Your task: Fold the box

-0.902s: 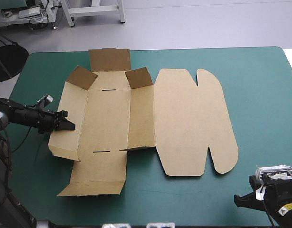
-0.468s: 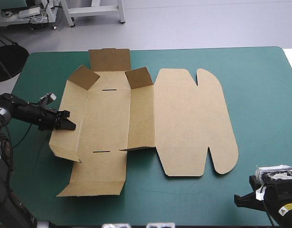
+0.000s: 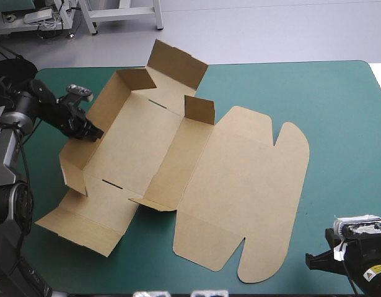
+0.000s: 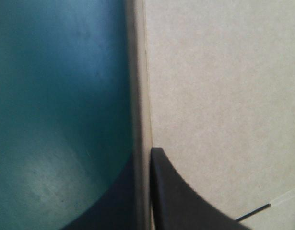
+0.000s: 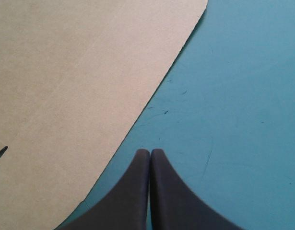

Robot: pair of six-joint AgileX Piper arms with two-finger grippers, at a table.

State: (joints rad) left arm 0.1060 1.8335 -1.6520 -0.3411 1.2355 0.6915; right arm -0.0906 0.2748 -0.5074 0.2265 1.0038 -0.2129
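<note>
The brown box (image 3: 178,161) lies as a cut sheet across the table's middle, turned askew. Its left wall (image 3: 85,151) and two far corner flaps stand raised, and the rounded lid (image 3: 252,198) lies flat toward the front right. My left gripper (image 3: 94,132) is shut on the top edge of the left wall. In the left wrist view the board's edge (image 4: 143,96) runs between the black fingers (image 4: 185,201), with the box panel (image 4: 224,86) to one side. My right gripper (image 3: 315,260) rests shut at the front right corner. Its fingertips (image 5: 150,154) meet just off the lid's curved edge (image 5: 65,86).
The box's far end flap (image 3: 178,59) reaches past the table's far edge. A near flap (image 3: 78,226) lies flat close to the front left. Bare teal-green cover (image 3: 345,124) stretches to the right of the lid.
My left gripper has swung toward the far left corner with the wall in it. The whole box has turned, its lid sweeping nearer the right gripper. The right arm has stayed put.
</note>
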